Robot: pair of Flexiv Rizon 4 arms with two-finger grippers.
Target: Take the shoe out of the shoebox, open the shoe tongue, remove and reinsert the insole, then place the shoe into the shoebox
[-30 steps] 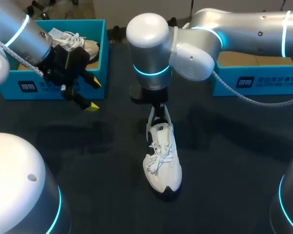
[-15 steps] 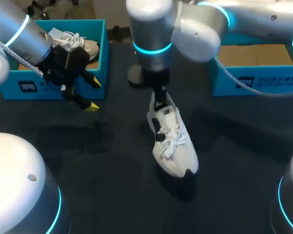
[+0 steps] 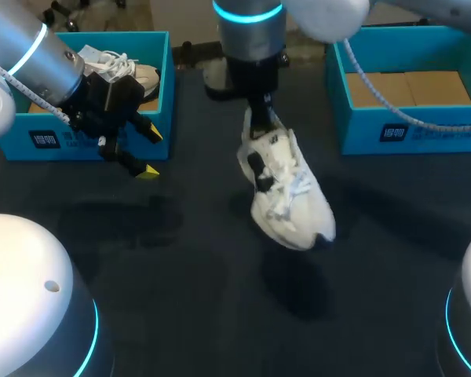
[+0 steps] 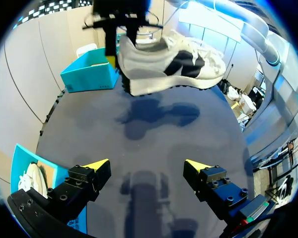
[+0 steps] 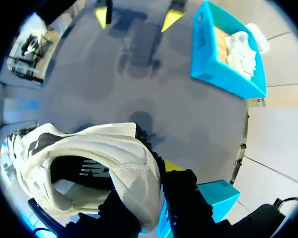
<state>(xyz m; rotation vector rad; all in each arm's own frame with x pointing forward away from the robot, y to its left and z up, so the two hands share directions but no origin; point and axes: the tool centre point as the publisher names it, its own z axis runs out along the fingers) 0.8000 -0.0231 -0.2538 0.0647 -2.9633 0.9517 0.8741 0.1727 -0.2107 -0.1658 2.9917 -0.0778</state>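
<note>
Head view: right claw [image 3: 261, 124] clamps the airborne shoe [image 3: 289, 195]; left claw [image 3: 151, 152] hangs wide open.

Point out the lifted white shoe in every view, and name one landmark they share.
Head view: white shoe hangs mid-picture, heel in the right hand.
Left wrist view: white shoe ahead of the left hand, in the air, seen side-on.
Right wrist view: white shoe in its own hand, opening facing the camera.
Shared landmark: blue shoebox holding another shoe.
</note>
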